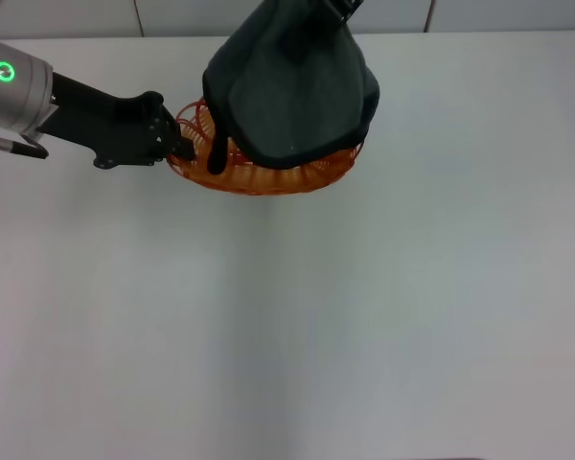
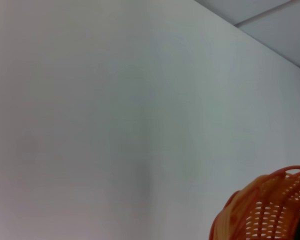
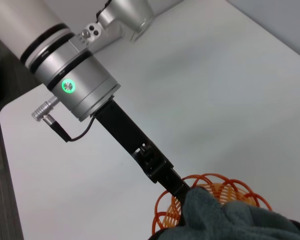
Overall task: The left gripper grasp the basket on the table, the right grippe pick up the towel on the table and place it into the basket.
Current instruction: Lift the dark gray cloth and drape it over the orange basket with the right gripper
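Note:
The orange wire basket point(image 1: 268, 178) is held above the far middle of the white table point(image 1: 297, 326). My left gripper point(image 1: 180, 146) reaches in from the left and is shut on the basket's near-left rim; the right wrist view shows its fingers point(image 3: 176, 184) at the looped rim of the basket point(image 3: 210, 187). The dark grey towel point(image 1: 292, 86) hangs bunched over the basket, its lower folds covering most of the rim. It narrows upward to my right gripper point(image 1: 349, 6), which is almost entirely cut off at the top edge. The towel point(image 3: 230, 220) hides the basket's inside.
The left forearm point(image 1: 96, 115) and its wrist with the green ring point(image 1: 5, 72) lie across the far left of the table. The left wrist view shows bare tabletop point(image 2: 115, 125) and a part of the basket point(image 2: 270, 210). The table's far edge point(image 1: 479, 32) runs just behind the basket.

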Tool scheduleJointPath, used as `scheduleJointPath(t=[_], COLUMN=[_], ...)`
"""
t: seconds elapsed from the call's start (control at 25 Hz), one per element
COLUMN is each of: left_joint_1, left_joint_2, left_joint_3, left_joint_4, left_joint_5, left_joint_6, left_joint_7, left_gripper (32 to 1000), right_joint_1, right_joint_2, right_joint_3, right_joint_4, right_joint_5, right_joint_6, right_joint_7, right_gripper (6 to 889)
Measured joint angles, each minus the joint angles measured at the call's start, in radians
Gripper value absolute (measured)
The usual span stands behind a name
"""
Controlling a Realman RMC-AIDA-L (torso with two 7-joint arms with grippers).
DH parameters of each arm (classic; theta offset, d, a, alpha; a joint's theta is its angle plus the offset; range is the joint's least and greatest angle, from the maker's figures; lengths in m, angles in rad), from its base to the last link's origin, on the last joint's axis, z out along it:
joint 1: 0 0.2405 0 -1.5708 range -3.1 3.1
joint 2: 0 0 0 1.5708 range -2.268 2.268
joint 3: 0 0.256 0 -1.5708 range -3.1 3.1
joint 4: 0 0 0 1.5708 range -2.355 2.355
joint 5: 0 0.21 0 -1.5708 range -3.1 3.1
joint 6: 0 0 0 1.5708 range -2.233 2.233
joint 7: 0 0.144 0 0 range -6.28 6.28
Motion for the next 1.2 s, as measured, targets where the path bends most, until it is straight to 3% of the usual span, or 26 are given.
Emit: scheduleJointPath(t=[0.16, 0.48, 0.88, 1.04, 1.2], left_joint_1=[-0.002, -0.004, -0.004, -0.004, -0.006], left_joint_2=[-0.0006, -0.0013, -0.0013, -0.0013, -0.0013], left_joint_3=[0.000, 0.000, 0.000, 0.000, 0.000], left_joint_4=[0.000, 0.000, 0.000, 0.000, 0.001], left_joint_5=[0.000, -0.003, -0.005, -0.006, -0.006], left_joint_6=[0.000, 0.003, 0.008, 0.008, 0.008], left_joint_7=[0.000, 0.000, -0.002, -0.003, -0.003], left_gripper=[87, 86, 87, 87, 87], right_joint_1=[0.000, 0.001, 0.001, 0.002, 0.002], right_joint_2=[0.023, 0.078, 0.087, 0.090, 0.110], right_joint_3=[-0.017, -0.116, -0.237, -0.252, -0.255], right_joint_4=[0.015, 0.032, 0.076, 0.086, 0.087], right_joint_5=[-0.002, -0.003, -0.005, -0.006, -0.039], right_joint_6=[0.046, 0.125, 0.218, 0.230, 0.248], right_joint_7=[-0.017, -0.023, -0.016, -0.015, -0.017], right_gripper=[86, 85, 85, 85, 84])
